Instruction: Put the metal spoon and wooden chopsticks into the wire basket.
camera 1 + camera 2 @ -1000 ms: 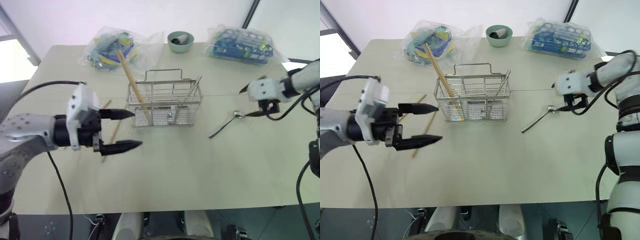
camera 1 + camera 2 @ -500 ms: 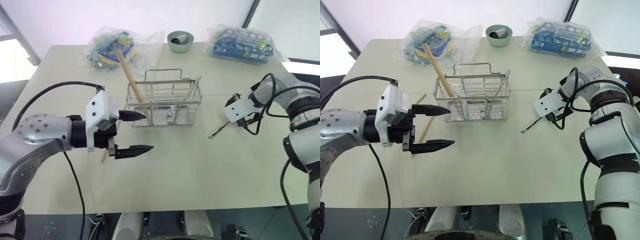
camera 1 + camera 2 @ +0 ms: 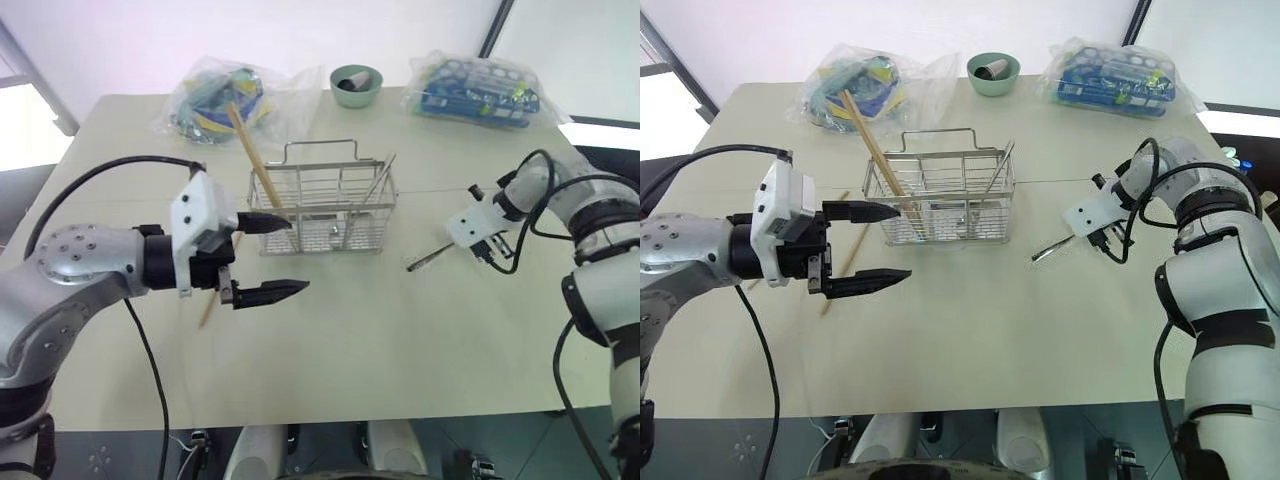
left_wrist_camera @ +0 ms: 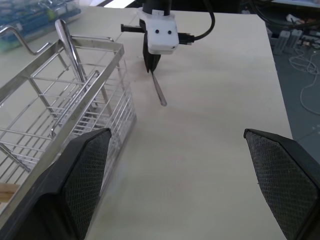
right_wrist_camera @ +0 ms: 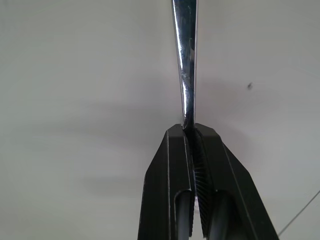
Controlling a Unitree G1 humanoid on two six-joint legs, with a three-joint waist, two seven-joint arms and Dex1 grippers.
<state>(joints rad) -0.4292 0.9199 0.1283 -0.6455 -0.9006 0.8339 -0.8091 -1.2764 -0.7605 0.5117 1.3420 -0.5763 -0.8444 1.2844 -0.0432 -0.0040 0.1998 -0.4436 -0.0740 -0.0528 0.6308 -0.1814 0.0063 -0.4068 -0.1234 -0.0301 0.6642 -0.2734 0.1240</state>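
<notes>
**Metal spoon pinched at the table by the right gripper**

Silver wire basket (image 3: 322, 208) is seen near the middle of a pale table (image 3: 400, 340), with 2 wooden chopsticks (image 3: 252, 158) leaning out of its left end and a thin metal utensil leaning inside its right end. 2 more chopsticks are seen lying on the table to the basket's left, partly hidden behind the left arm.

To the right of the basket, well apart from it, the metal spoon (image 3: 427, 259) is lying on the table. A second ago the right gripper (image 3: 484, 250) was held spread above the spoon's bowl end; since then it has been lowered and clamped onto the spoon. In the right wrist view the 2 black fingers (image 5: 172, 185) are pressed together with the shiny handle (image 5: 186, 60) running out from between their tips. The spoon is judged not yet lifted.

The left gripper (image 3: 268, 257) is held empty and spread wide, level, just in front of the basket's left end, much as it was a second ago.

With the spoon now grasped, it is judged that lifting and carrying it to the basket comes next; the 2 loose chopsticks are still to be collected.
</notes>
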